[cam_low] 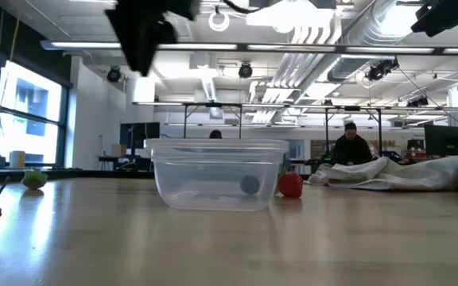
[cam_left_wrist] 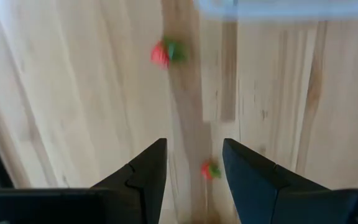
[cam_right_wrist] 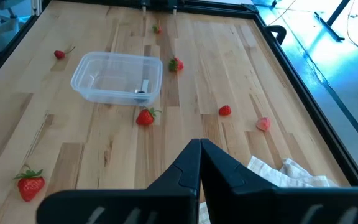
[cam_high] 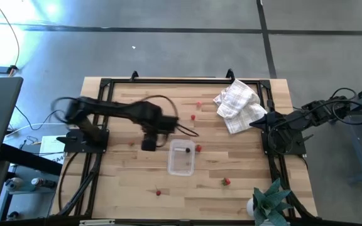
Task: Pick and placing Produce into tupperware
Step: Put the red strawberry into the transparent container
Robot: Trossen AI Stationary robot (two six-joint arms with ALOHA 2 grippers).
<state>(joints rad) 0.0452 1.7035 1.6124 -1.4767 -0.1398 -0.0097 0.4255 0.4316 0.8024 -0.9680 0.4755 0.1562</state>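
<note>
Two dark fingers [cam_left_wrist: 151, 180] of the left gripper [cam_high: 149, 144] stand apart and hold nothing; a small red berry [cam_left_wrist: 210, 169] lies on the wooden table [cam_high: 124, 182] between them. Just at 9 o'clock of the clear container [cam_high: 181, 157] this gripper hangs. One dark piece [cam_right_wrist: 141, 92] lies inside the container. Other berries [cam_high: 198, 148] are scattered around it. At 3 o'clock of the table the right gripper [cam_right_wrist: 200, 155] waits with fingers pressed together, near the white cloth [cam_high: 237, 105].

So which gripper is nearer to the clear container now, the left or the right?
Left. The left gripper hangs just beside the clear container, on its left side in the high view. The right gripper waits far off at the table's right edge, by the white cloth.
</note>
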